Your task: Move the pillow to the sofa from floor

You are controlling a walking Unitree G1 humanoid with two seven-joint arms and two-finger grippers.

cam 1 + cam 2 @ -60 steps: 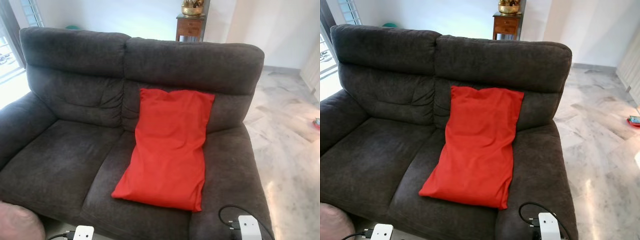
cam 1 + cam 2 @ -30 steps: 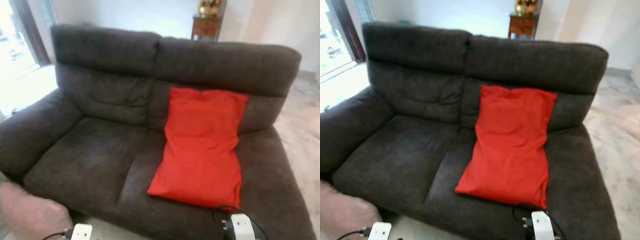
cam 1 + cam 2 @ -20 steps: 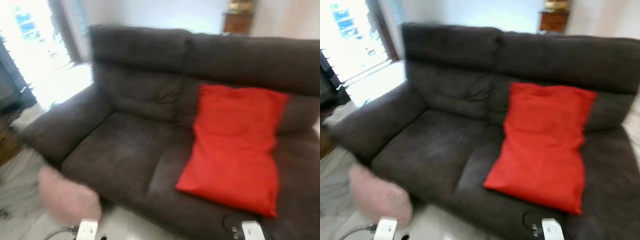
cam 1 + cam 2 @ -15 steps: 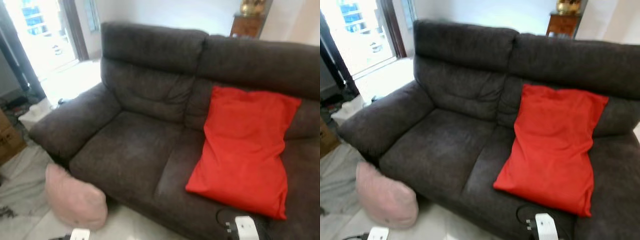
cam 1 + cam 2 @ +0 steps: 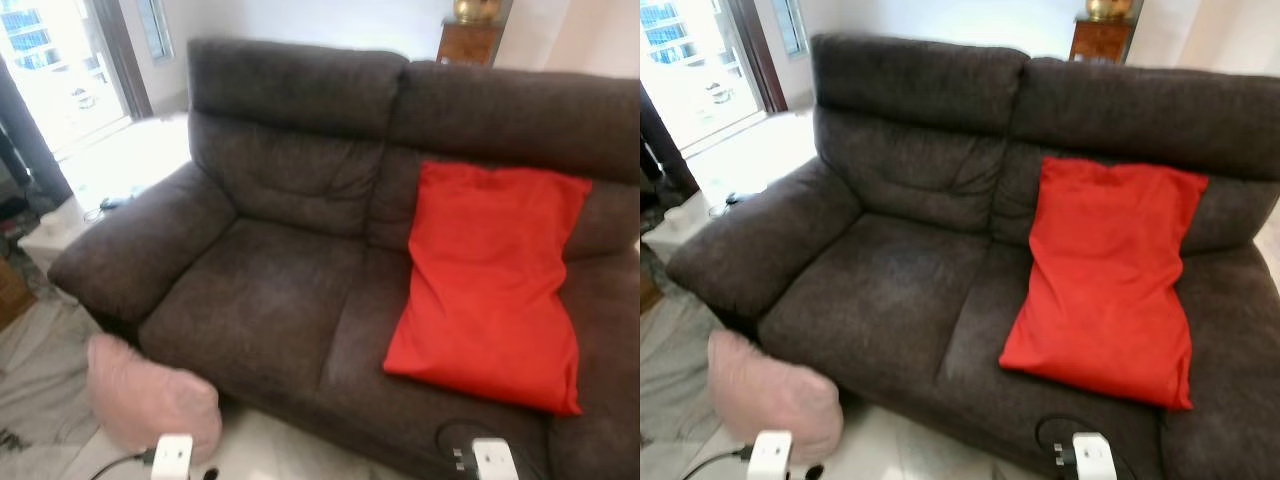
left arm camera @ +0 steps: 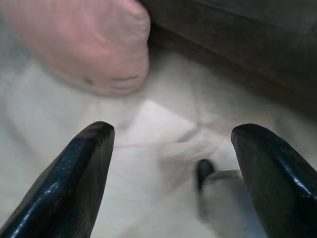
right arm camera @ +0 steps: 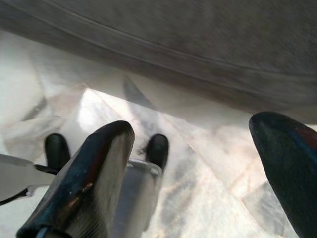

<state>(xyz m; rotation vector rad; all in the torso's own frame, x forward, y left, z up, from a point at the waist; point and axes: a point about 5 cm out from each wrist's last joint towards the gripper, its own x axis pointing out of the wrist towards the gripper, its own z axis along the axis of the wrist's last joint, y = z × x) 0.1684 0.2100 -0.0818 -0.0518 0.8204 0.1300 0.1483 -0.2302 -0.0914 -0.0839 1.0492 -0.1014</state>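
On the floor by the sofa's point(image 5: 270, 300) front left corner: one pink pillow point(image 5: 150, 398).
One red pillow point(image 5: 490, 280) leans on the right seat. Two grippers hang low over the tiles, left gripper point(image 6: 173, 163) and right gripper point(image 7: 198, 168), both with fingers spread apart, holding nothing.

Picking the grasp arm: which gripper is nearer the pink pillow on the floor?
Left. The left gripper hangs open just short of the pink pillow by the sofa front. The right gripper, also open, is off toward the sofa's other end, below the red pillow.
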